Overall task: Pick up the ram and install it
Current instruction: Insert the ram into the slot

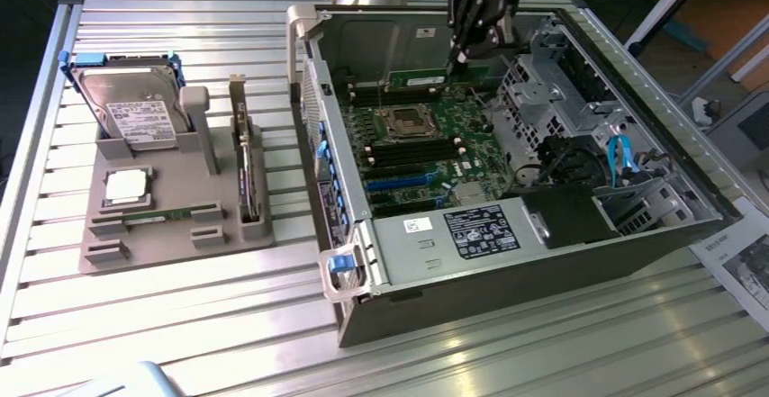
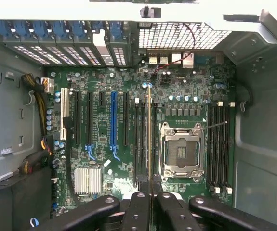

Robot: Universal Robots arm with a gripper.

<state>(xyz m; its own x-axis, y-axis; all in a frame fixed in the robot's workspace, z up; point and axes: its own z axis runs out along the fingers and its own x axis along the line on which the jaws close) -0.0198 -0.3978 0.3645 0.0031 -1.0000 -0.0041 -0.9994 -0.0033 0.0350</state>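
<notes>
Inside the open case (image 1: 409, 266), free room is left around the gripper (image 1: 463, 55), the walls standing well apart. The ram (image 2: 149, 130) is pinched edge-on between its fingers, seemingly just above the slots (image 2: 140, 144) beside the socket (image 2: 180, 149).

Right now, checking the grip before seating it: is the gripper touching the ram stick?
Touching. The wrist view shows the ram stick, edge-on, passing between the fingers of the gripper, pinched with no gap.
</notes>
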